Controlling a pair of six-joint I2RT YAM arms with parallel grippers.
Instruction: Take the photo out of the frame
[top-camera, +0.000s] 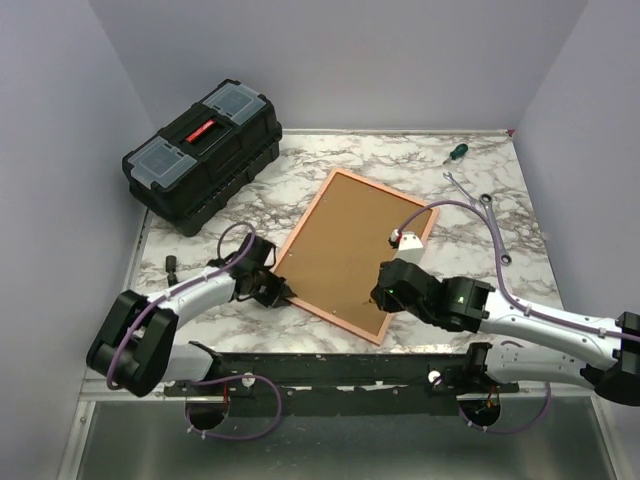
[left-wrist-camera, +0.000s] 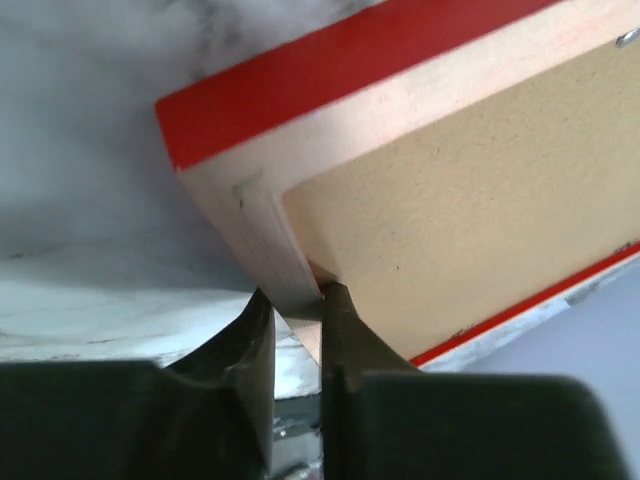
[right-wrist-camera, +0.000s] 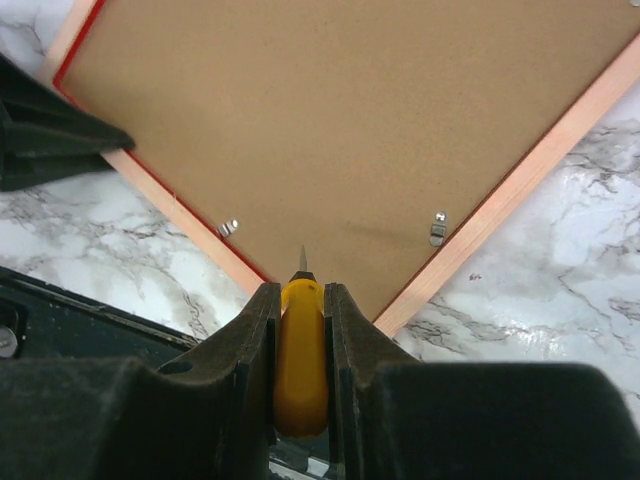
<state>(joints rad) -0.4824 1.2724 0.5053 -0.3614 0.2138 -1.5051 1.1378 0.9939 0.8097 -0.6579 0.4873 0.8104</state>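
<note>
The red frame (top-camera: 301, 222) lies face down on the marble table, its brown backing board (top-camera: 350, 245) up. The photo is hidden under the board. My left gripper (top-camera: 283, 291) is shut on the frame's left corner edge (left-wrist-camera: 262, 225); one finger is outside the rail and one is inside against the board (left-wrist-camera: 470, 200). My right gripper (top-camera: 385, 297) is shut on a yellow-handled screwdriver (right-wrist-camera: 300, 350). Its tip points at the board (right-wrist-camera: 340, 120) just inside the frame's near corner (right-wrist-camera: 400, 305). At least three metal clips (right-wrist-camera: 437, 228) (right-wrist-camera: 228, 228) sit on the board's edges.
A black toolbox (top-camera: 203, 155) stands at the back left. A green-handled screwdriver (top-camera: 455, 153) and a wrench (top-camera: 482, 201) lie at the back right. A small black part (top-camera: 171, 266) lies at the left. A black rail (top-camera: 330, 370) runs along the near edge.
</note>
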